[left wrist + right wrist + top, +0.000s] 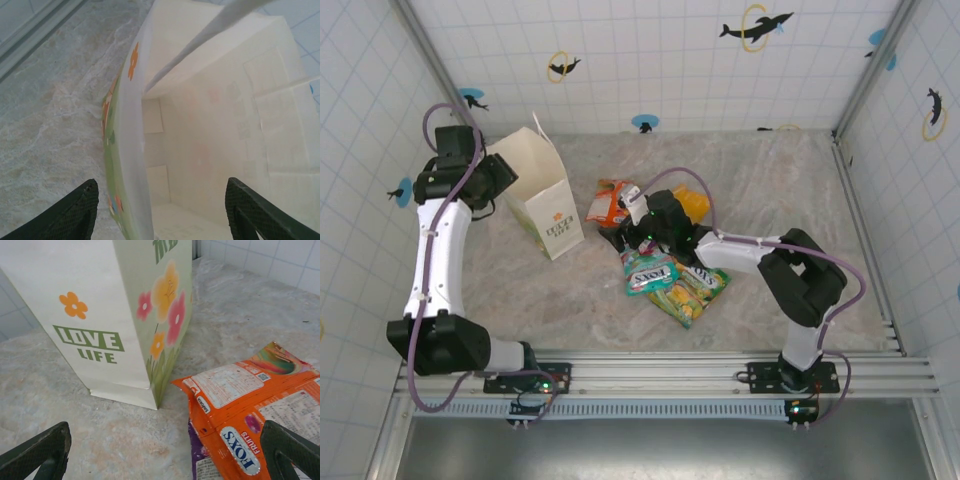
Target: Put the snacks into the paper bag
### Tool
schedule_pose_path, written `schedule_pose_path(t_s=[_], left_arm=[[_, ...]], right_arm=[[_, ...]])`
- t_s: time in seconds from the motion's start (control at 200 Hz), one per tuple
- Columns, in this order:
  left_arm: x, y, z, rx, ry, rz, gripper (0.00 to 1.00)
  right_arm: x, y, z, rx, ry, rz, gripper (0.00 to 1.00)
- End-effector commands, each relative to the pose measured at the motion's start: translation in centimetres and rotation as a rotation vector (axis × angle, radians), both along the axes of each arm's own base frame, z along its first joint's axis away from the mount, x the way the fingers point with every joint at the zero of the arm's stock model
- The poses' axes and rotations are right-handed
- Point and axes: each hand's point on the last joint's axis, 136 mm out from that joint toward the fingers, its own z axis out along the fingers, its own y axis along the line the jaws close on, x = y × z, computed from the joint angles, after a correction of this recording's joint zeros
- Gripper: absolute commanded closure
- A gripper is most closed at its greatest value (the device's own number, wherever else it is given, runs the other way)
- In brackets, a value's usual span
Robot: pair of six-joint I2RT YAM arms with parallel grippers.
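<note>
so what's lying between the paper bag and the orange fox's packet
Nothing: only a bare strip of marble table separates the paper bag from the orange packet, seen in the right wrist view.

Left arm [430, 250]: base near-left, upper link rising toward far-left wall, wrist bent rightward. Left gripper [161, 182]: jaws spread apart, dark fingers [75, 212] at lower corners of wrist view. Right arm [810, 280]: base near-right, elbow folded, forearm stretched left toward centre. Right gripper [165, 432]: low over table, jaws spread wide.
</note>
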Motion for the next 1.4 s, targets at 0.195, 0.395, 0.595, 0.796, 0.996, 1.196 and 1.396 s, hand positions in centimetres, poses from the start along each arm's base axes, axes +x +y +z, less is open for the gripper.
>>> schedule_pose_path(t_s=[0.195, 0.395, 0.595, 0.796, 0.996, 1.196, 1.396], left_arm=[[1.2, 0.2, -1.8, -0.017, 0.025, 0.002, 0.47], [1.5, 0.3, -3.2, -0.001, 0.061, -0.011, 0.58], [1.3, 0.4, -2.5, 0.021, 0.050, -0.032, 0.77], [1.0, -1.1, -0.7, 0.031, -0.005, -0.168, 0.92], [0.8, -3.8, -0.7, -0.020, 0.010, -0.360, 1.00], [-0.7, -4.6, -0.6, 0.040, 0.012, -0.509, 1.00], [-2.0, -5.2, -1.1, 0.060, -0.004, -0.574, 1.00]], right_arm=[[-1.5, -0.4, 1.9, 0.076, -0.008, 0.021, 0.01], [-1.5, -0.8, 1.9, 0.101, -0.001, -0.008, 0.01], [-1.7, -1.1, 1.9, 0.103, 0.008, -0.025, 0.03], [-2.3, -3.3, 2.6, 0.081, 0.023, -0.085, 0.03], [-3.8, -6.9, 2.5, 0.024, 0.052, -0.147, 0.03], [-4.0, -12.0, 1.7, 0.003, 0.192, -0.319, 0.07], [-5.2, -17.2, -0.7, 0.033, 0.449, -0.442, 0.07]])
